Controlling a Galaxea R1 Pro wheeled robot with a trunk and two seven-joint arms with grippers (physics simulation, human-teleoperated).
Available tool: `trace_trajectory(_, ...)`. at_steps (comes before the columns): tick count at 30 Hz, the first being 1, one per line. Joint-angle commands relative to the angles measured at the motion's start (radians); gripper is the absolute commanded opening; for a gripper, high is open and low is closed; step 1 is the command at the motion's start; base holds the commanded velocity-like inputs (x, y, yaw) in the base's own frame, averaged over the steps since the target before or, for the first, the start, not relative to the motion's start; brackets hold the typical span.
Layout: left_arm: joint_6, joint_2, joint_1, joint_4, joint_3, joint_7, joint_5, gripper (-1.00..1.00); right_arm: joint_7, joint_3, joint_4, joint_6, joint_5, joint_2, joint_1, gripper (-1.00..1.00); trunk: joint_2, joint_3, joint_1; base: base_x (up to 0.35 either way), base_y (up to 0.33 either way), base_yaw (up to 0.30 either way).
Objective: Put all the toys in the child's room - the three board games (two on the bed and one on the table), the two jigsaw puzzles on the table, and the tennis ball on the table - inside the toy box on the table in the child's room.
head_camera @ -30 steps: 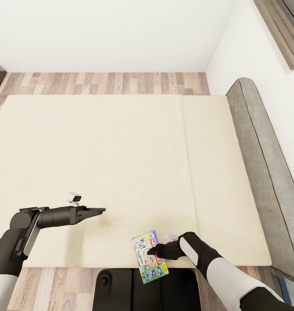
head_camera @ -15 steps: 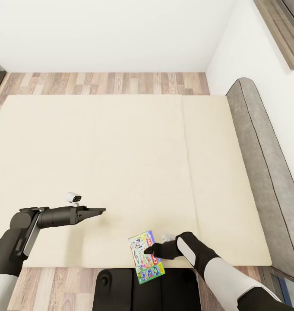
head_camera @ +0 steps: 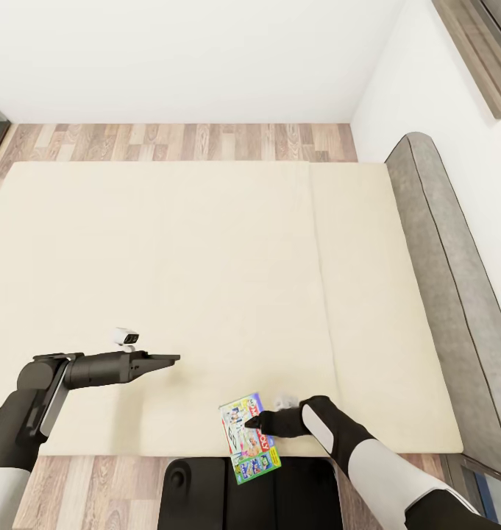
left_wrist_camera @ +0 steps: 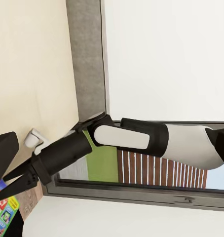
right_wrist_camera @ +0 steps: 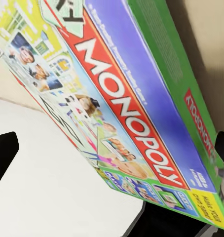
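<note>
1. Since a second earlier, the Monopoly box (head_camera: 249, 437) had slid slightly leftward along the bed's (head_camera: 206, 280) near edge with the right gripper (head_camera: 251, 423).
2. Its long axis ran from the mattress toward the robot, the near end overhanging the edge.
3. The right gripper's fingers were wide open over the box.
4. The left gripper (head_camera: 173, 358) hovered over the mattress, fingers held apart.
</note>
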Motion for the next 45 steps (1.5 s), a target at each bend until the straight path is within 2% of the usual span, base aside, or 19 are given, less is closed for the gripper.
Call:
trace_trajectory(1, 0.011, 0.0, 0.0, 0.0, 0.0, -0.004, 0.0, 1.0, 0.003, 0.004, 0.0, -0.006, 0.001, 0.0, -0.001, 1.0, -0.002, -0.001, 0.001, 0.0, 0.0, 0.0)
trace_trajectory(10, 0.011, 0.001, 0.0, 0.0, 0.0, -0.004, 0.0, 1.0, 0.003, 0.01, 0.005, -0.047, 0.005, -0.001, -0.001, 1.0, -0.002, -0.001, 0.001, 0.0, 0.0, 0.0)
trace_trajectory(45, 0.011, 0.001, 0.0, 0.0, 0.001, -0.004, 0.0, 1.0, -0.003, 0.011, 0.01, -0.034, 0.008, 0.002, -0.001, 1.0, -0.002, -0.001, 0.001, 0.0, 0.018, 0.0)
